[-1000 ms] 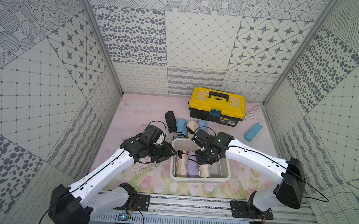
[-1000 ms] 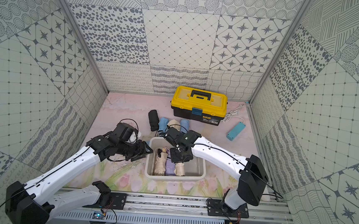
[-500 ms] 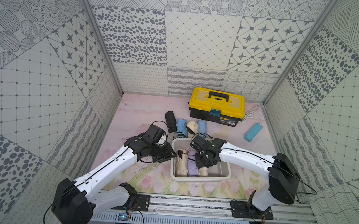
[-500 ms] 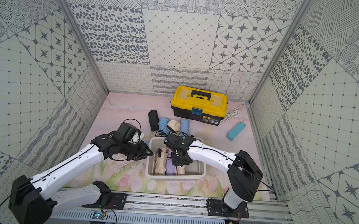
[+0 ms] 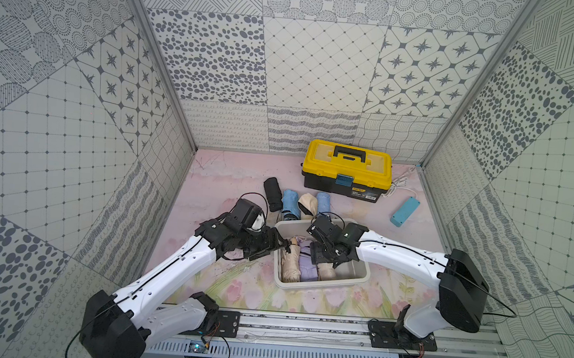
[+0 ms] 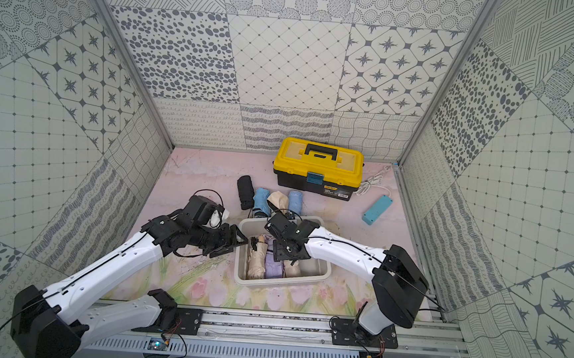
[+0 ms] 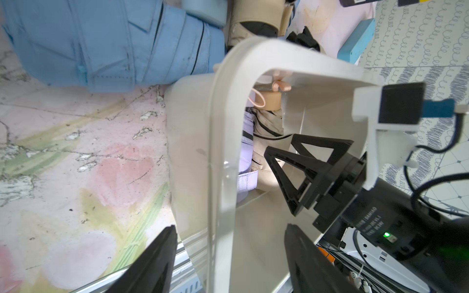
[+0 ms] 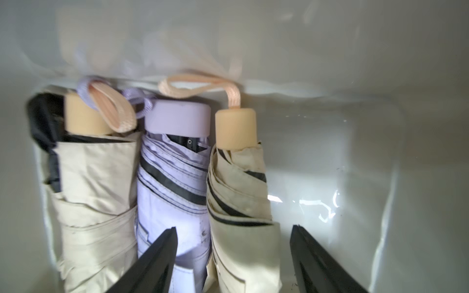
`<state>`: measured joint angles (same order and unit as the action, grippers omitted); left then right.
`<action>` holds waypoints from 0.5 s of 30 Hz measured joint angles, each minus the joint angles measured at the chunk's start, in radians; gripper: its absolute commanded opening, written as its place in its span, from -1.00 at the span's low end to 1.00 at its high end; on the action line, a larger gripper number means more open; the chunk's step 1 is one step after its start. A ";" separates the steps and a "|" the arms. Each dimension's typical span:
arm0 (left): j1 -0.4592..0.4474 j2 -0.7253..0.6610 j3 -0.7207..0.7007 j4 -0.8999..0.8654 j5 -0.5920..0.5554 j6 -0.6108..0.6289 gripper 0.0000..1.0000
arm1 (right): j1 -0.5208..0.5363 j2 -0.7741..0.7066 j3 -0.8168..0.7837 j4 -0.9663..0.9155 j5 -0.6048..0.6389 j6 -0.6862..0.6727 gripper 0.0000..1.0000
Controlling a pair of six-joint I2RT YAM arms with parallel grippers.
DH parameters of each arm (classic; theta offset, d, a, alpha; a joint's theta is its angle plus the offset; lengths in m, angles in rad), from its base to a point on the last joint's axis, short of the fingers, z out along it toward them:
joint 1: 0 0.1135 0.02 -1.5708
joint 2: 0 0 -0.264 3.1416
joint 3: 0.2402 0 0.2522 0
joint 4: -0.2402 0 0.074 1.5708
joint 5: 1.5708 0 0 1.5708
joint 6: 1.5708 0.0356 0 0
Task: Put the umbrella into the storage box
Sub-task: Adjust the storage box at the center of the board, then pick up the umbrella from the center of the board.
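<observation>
The white storage box [image 5: 319, 285] [image 6: 281, 283] sits at the front middle of the mat. Three folded umbrellas lie side by side in it: a beige one [image 8: 94, 190], a lilac one [image 8: 172, 182] and a second beige umbrella [image 8: 238, 190] [image 5: 326, 274]. My right gripper [image 8: 233, 228] [image 5: 325, 258] is inside the box, open, its jaws wide on either side of that second beige umbrella without pinching it. My left gripper [image 7: 229, 227] [image 5: 281, 247] is open too, straddling the box's left wall [image 7: 215, 152], one jaw outside and one inside.
Behind the box lie several more folded umbrellas: black [image 5: 273, 194], blue [image 5: 291, 202], beige [image 5: 308, 204] and blue [image 5: 323, 203]. A yellow-lidded black toolbox [image 5: 346, 170] stands at the back. A light blue block [image 5: 405, 211] with a white cable [image 5: 399, 184] lies at the right.
Both grippers have opened. The right one has let go of the beige umbrella, which now lies in the box next to the lilac one. The left jaws have spread off the box wall.
</observation>
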<state>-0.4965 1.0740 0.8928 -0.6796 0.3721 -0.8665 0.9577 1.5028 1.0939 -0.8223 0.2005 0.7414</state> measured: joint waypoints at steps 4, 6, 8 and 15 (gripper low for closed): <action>0.002 -0.019 0.067 -0.015 -0.064 0.039 0.63 | 0.000 -0.149 -0.001 0.004 0.031 -0.062 0.56; 0.006 -0.021 0.109 -0.021 -0.103 0.086 0.65 | -0.002 -0.222 -0.002 0.016 0.038 -0.113 0.56; 0.013 -0.019 0.157 -0.021 -0.150 0.161 0.68 | -0.010 -0.283 -0.009 0.036 0.040 -0.169 0.57; 0.083 0.059 0.237 -0.023 -0.264 0.615 0.78 | -0.096 -0.397 -0.028 0.083 0.018 -0.376 0.58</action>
<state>-0.4137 1.1332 1.1294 -0.7021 0.1081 -0.2516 0.8619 1.1053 1.0657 -0.7391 0.2184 0.3653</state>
